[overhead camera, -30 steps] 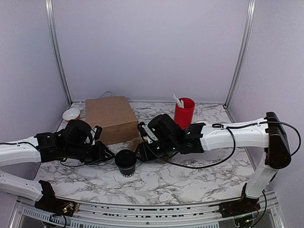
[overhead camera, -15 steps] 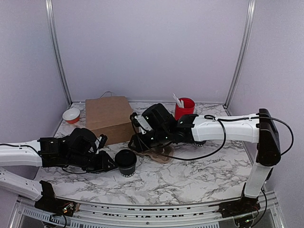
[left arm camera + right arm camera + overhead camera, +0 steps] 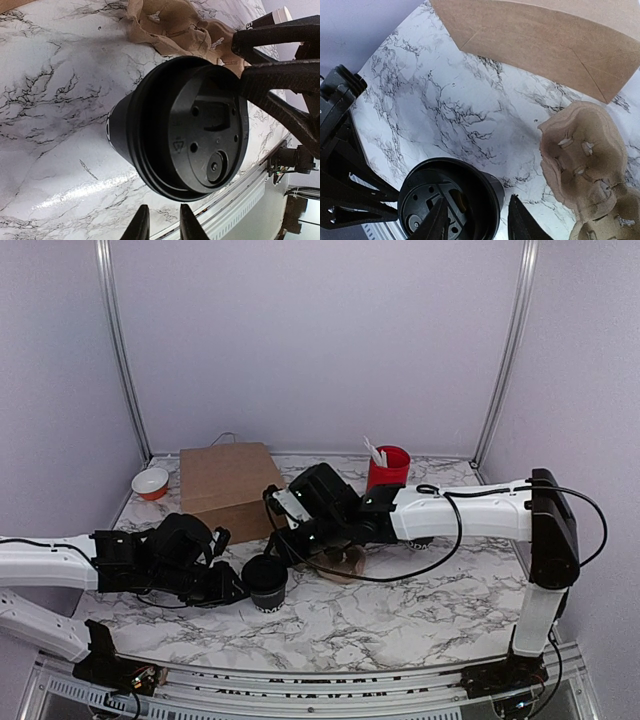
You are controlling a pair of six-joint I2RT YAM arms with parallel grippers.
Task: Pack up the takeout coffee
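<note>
Two grippers: both sit low over the tabletop (image 3: 400, 610), one on either side of the takeout coffee (image 3: 266, 582).
Takeout coffee: we see it upright on the tabletop toward the front, with its black lid (image 3: 205, 132) on and nothing gripping it.
Left gripper (image 3: 161, 222): the fingers are only narrowly parted with nothing between them. The tips point at the cup's left side, close to it, with a strip of tabletop showing between.
Right gripper (image 3: 477, 207): the fingers are partly spread and hold nothing. It hangs above the cup's right rim, with one finger over the lid and the other just outside the cup wall. We cannot tell whether it touches the cup.
Cardboard carrier (image 3: 582, 155): lies flat just right of the cup, under the right arm.
Paper bag (image 3: 230, 488): brown, behind the cup.
Back of tabletop: a red cup (image 3: 388, 475) with white utensils at right, and a small bowl (image 3: 150, 482) left of the bag.
</note>
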